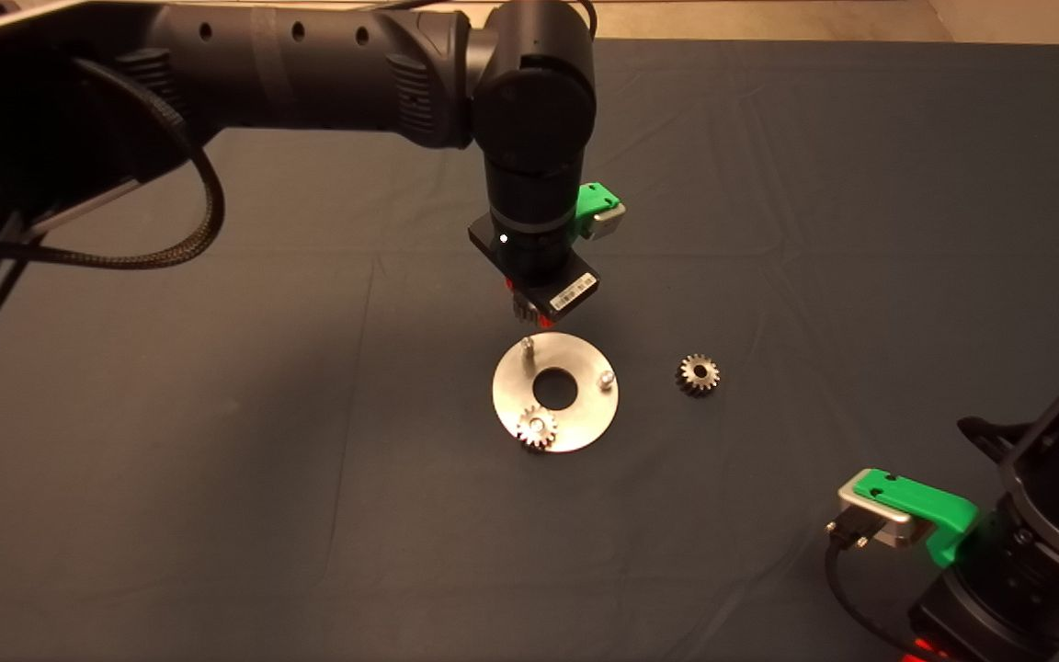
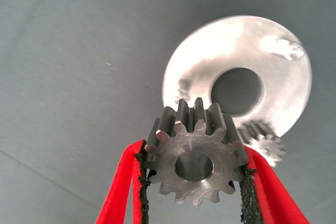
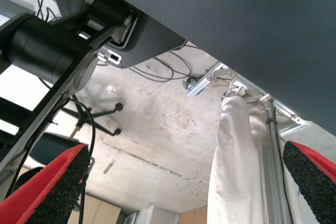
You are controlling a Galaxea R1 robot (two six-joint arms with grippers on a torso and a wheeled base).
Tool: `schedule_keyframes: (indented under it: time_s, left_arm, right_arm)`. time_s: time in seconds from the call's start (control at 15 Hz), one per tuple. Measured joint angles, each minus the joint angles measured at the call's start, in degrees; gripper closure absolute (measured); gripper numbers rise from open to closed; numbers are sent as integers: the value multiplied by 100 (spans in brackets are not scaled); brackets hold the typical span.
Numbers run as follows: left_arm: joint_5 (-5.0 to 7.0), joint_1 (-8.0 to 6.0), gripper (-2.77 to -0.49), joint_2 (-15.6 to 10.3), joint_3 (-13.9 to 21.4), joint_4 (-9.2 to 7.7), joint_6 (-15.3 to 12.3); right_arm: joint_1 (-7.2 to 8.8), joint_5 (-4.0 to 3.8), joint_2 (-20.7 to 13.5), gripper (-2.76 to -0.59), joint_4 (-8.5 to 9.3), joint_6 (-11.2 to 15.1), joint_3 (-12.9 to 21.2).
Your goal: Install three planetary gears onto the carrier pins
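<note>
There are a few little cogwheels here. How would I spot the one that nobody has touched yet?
Start at the shiny disc in the middle of the dark mat. Look to its right-arm side, where a small silver-grey gear lies alone on the cloth. Unlike the gear on a pin at the disc's near edge and the gear clamped in the left gripper above the disc, this one is loose.

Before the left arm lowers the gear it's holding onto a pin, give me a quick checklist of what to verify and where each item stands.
1. Grip: left gripper clamps a small silver-grey toothed spur gear between both pads: ok.
2. Gear's centre hole unobstructed: ok.
3. Free pins: two short silver pegs on the flat shiny silver disc stand bare: ok.
4. Seated gear sits on its pin: ok.
5. Hole aligned over the nearest pin: cannot tell.
6. Right gripper parked off the mat, open; third gear lies clear beside the disc: ok.
</note>
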Motion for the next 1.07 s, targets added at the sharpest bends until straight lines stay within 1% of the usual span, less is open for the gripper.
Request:
schedule_keyframes:
  time_s: [0.13, 0.27, 0.33, 0.4, 0.47, 0.53, 0.67, 0.73, 0.8, 0.93, 1.07]
  left_arm:
    - [-67, 0, -80, 2, 80, -2, -38]
    - [-94, 0, -80, 2, 69, 37, -55]
    - [-139, 2, -80, 4, 59, 80, -57]
    - [-171, 15, -80, 35, 25, 172, -65]
    - [-203, 48, -80, 82, -25, 256, -66]
    - [-212, 130, -80, 123, -64, 359, -73]
    - [-235, 364, -80, 179, -131, 533, -73]
    - [-235, 439, -80, 193, -182, 552, -71]
    - [-224, 462, -80, 184, -226, 577, -55]
    - [-190, 433, -80, 171, -261, 645, -49]
    - [-188, 430, -80, 171, -261, 692, -49]
  right_arm:
    - [88, 0, -2, -273, 2, 69, 59]
    - [118, -2, -2, -273, 2, 112, 88]
    - [127, 0, -2, -273, 2, 129, 102]
    - [129, -3, -2, -273, 2, 156, 110]
    - [130, 2, -2, -273, 5, 160, 113]
    - [155, 3, -2, -273, 5, 176, 122]
    - [162, -3, -2, -273, 5, 198, 127]
    - [160, -3, -2, -273, 5, 199, 127]
    - [162, 0, -2, -273, 2, 204, 127]
    - [162, 1, -2, -273, -3, 215, 127]
    - [163, -3, -5, -273, -30, 217, 127]
